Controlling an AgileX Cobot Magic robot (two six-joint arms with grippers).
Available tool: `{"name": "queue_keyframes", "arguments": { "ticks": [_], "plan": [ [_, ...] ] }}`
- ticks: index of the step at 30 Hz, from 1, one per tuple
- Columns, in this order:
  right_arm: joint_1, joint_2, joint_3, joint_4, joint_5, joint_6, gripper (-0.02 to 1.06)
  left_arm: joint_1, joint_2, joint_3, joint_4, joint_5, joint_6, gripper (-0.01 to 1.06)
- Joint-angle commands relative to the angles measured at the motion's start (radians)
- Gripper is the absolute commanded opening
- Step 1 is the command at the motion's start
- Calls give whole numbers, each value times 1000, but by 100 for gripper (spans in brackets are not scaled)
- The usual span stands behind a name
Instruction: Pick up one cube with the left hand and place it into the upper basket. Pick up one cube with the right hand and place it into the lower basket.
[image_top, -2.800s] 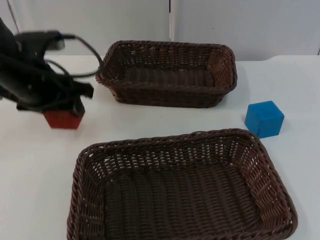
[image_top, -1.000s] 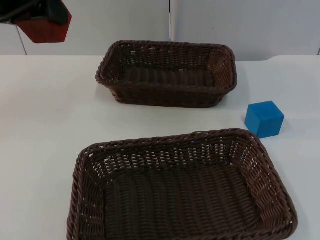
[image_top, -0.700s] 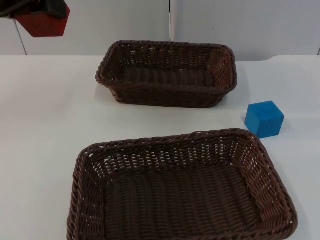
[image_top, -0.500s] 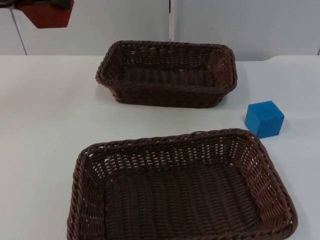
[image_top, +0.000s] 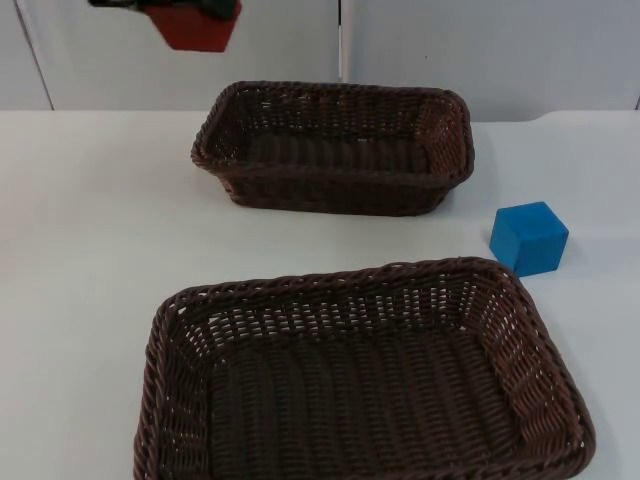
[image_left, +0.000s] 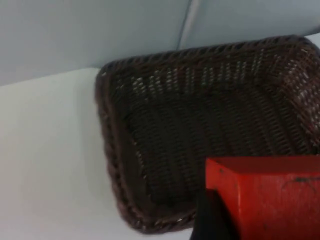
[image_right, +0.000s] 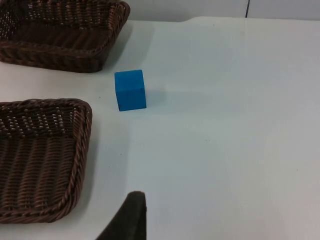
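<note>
- Cubes first: blue cube (image_top: 529, 238) is sat on the table (image_top: 90, 250), just beside the right far corner of the lower basket (image_top: 360, 375), untouched; its empty state means the right-hand step is judged not begun.
- Right gripper (image_right: 131, 220) is parked well short of the blue cube, arm waiting; its fingers are apart.
- Upper basket (image_top: 335, 147) is seen empty, near the partition wall.
- Red cube (image_top: 192, 24) is held high by the left gripper (image_top: 165, 8), clamped on it, up and to the left of the upper basket's left end.
- Wrist view: red cube (image_left: 267, 197) is seen over the near rim of the upper basket (image_left: 210, 125), a finger (image_left: 210, 220) against its side.
- Risk: if let go now, the red cube is judged likely to hit the rim or land outside, since it is not yet over the basket floor.
- Risk: dropped from this height, a bounce out of the shallow basket is possible; a lower release is needed.
- Change: against the earlier frames the red cube has been carried rightward from the far left toward the upper basket; blue cube and both baskets unmoved.
</note>
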Motion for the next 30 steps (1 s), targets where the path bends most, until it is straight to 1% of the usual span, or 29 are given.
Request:
{"name": "queue_keyframes", "arguments": {
  "ticks": [1, 4, 5, 6, 8, 11, 15, 17, 22, 23, 28, 30],
  "plan": [
    [-6, -3, 7, 0, -4, -2, 105, -15, 35, -48, 10, 15, 4, 0],
    [-6, -3, 7, 0, -4, -2, 105, -29, 119, -142, 10, 31, 4, 0],
    [-6, -3, 7, 0, -4, -2, 105, -29, 119, -142, 10, 31, 4, 0],
    [-6, -3, 7, 0, -4, -2, 105, -36, 149, -169, 10, 31, 4, 0],
    [-6, -3, 7, 0, -4, -2, 105, -43, 223, -247, -4, 39, 4, 0],
    [-6, -3, 7, 0, -4, -2, 105, -49, 256, -284, -4, 46, 4, 0],
    [-6, -3, 7, 0, -4, -2, 105, -51, 371, -400, -11, 54, 4, 0],
    [-6, -3, 7, 0, -4, -2, 105, -51, 383, -412, -12, 54, 4, 0],
    [-6, -3, 7, 0, -4, -2, 105, -51, 499, -525, -12, 54, 4, 0],
    [-6, -3, 7, 0, -4, -2, 105, -51, 499, -525, -12, 54, 4, 0],
    [-6, -3, 7, 2, -4, -2, 105, -51, 597, -625, -34, 50, 4, 0],
    [-6, -3, 7, 2, -4, -2, 105, -51, 611, -641, -39, 45, 4, 0]
  ]
}}
